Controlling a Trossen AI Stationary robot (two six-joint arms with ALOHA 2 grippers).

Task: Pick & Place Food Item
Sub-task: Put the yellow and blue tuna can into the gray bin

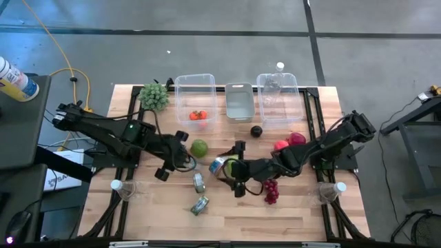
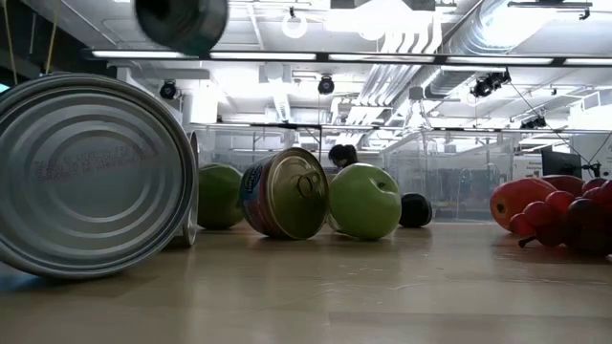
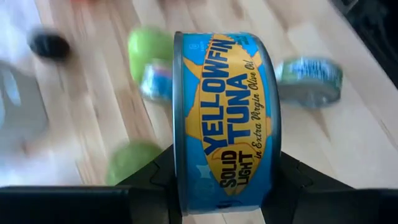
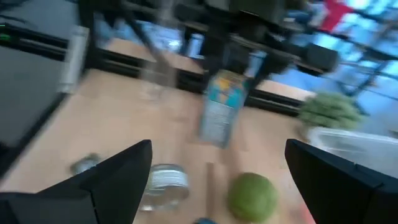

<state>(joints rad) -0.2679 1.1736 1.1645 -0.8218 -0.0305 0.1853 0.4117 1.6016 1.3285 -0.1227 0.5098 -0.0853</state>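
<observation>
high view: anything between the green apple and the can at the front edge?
Yes, another can lies on the table between the green apple and the front can; high view shows it.

Label in plain sight on the tuna can (image 3: 227,118): big blue letters say "YELLOWFIN TUNA", then "SOLID LIGHT" at one end of that name, and alongside it the script line "in Extra Virgin Olive Oil". Nothing else on the table reads clearly.

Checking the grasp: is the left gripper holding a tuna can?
Yes: in the left wrist view, the yellowfin tuna can sits on edge, clamped between the left gripper fingers.
</observation>
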